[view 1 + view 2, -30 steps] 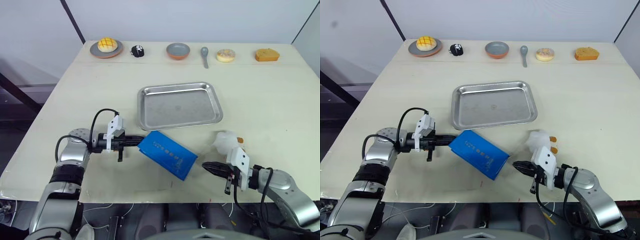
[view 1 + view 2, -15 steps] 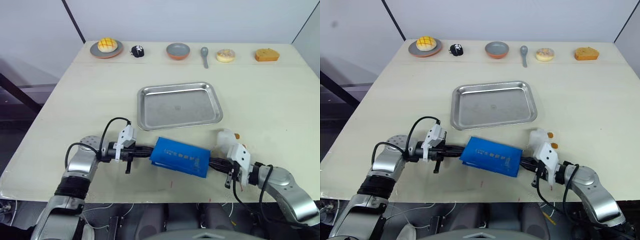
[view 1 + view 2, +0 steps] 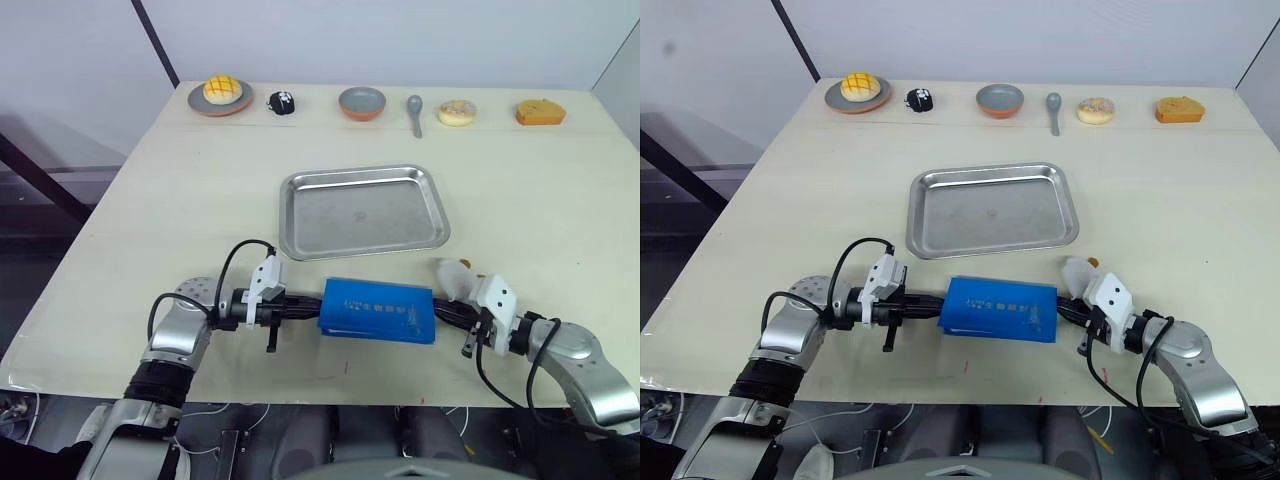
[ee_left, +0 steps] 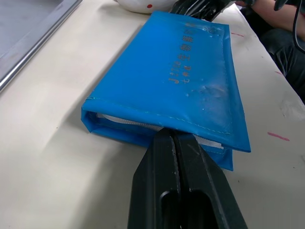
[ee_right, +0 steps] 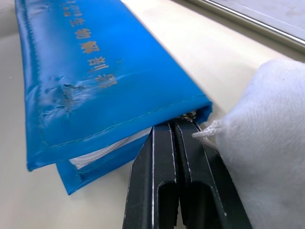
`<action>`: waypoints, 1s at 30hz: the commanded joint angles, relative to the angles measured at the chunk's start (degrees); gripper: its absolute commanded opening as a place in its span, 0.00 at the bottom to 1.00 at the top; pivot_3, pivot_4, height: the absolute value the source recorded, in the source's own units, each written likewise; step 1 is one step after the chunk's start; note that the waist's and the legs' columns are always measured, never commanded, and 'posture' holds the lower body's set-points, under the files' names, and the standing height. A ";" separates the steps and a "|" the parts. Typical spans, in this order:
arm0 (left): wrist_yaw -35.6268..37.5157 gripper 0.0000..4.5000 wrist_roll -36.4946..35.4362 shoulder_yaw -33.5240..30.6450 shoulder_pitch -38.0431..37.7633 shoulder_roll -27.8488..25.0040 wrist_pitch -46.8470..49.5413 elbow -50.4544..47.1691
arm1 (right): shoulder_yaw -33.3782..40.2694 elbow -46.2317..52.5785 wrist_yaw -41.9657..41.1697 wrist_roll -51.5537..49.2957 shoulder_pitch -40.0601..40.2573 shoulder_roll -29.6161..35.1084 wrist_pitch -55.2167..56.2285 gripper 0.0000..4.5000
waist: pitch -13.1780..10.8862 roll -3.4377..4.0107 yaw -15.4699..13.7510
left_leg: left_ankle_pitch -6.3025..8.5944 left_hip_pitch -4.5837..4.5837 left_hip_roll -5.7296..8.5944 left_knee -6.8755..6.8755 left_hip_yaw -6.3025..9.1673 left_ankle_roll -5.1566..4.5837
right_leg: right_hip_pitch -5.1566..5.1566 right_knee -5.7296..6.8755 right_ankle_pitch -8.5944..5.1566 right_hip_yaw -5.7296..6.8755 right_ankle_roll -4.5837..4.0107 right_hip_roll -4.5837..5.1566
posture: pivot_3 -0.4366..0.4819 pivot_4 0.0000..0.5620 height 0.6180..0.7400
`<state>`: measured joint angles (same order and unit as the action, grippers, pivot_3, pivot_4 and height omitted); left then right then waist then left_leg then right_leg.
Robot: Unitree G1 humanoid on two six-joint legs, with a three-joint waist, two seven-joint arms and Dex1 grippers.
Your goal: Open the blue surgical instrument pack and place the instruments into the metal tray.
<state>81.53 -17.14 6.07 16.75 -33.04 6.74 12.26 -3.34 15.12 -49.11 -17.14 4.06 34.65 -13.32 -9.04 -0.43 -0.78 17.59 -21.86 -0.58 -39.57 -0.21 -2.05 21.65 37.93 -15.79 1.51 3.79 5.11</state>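
The blue surgical instrument pack [image 3: 378,310] lies flat and closed near the table's front edge, just in front of the metal tray [image 3: 362,212], which holds nothing. My left gripper [image 3: 316,311] is shut on the pack's left end, its tips at the pale lining under the top flap [image 4: 174,134]. From the other side, my right gripper [image 3: 440,314] is shut on the right end, under the flap's corner [image 5: 174,125]. The instruments are hidden inside the pack.
A white plush toy [image 3: 452,276] sits against my right gripper, behind it. Along the far edge stand a plate with a yellow bun [image 3: 222,93], a small black object [image 3: 283,102], a grey bowl [image 3: 362,101], a spoon [image 3: 416,108], a donut [image 3: 460,111] and an orange wedge [image 3: 541,111].
The pack has swung from a diagonal to lie parallel to the front edge and shifted right with my left gripper. My right gripper has closed in and met the pack's right end.
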 commanded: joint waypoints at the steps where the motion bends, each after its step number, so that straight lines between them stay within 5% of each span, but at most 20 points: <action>1: 0.12 0.00 -0.15 -0.35 -0.97 -1.18 -0.44 1.17 | 3.01 1.53 -1.44 -1.79 1.39 1.20 1.67 0.02 | 0.00 0.00 0.09 | 0.00 0.01 0.00 0.00 0.00 0.00 | 0.00 0.00 0.00 0.00 0.00 0.00 | 0.48 0.27 0.94; 16: 0.54 0.00 -1.26 -2.09 -1.69 -4.29 -3.38 3.69 | 9.06 -1.82 1.81 -2.74 1.99 -1.78 5.38 0.02 | 0.01 0.07 1.06 | 0.00 0.05 -0.06 0.03 0.00 0.01 | 0.00 0.04 0.00 -0.03 -0.02 -0.09 | 0.48 0.27 0.94; 28: 5.47 0.00 -11.90 -10.37 -2.25 -12.03 3.20 -7.02 | 12.06 4.58 -7.72 -7.19 11.84 3.93 8.50 0.02 | -0.07 0.08 1.16 | 0.00 -0.01 -0.26 0.04 0.00 0.00 | 0.01 -0.03 0.00 -0.03 -0.01 -0.03 | 0.48 0.27 0.94; 30: 6.91 0.00 -13.47 -10.84 -2.05 -13.32 4.07 -9.32 | 12.30 5.42 -9.70 -7.68 12.92 4.76 10.02 0.13 | -0.07 0.08 1.12 | 0.00 0.00 -0.26 0.04 -0.01 0.00 | 0.00 -0.03 0.00 -0.03 -0.01 -0.02 | 0.48 0.27 0.94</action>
<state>86.47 -28.37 -3.14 14.45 -45.28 10.12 6.12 7.32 18.24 -57.05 -23.36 16.61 38.60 -5.44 -9.11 -0.36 0.34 17.59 -21.86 -0.84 -39.53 -0.22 -2.04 21.66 37.90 -15.79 1.48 3.78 5.08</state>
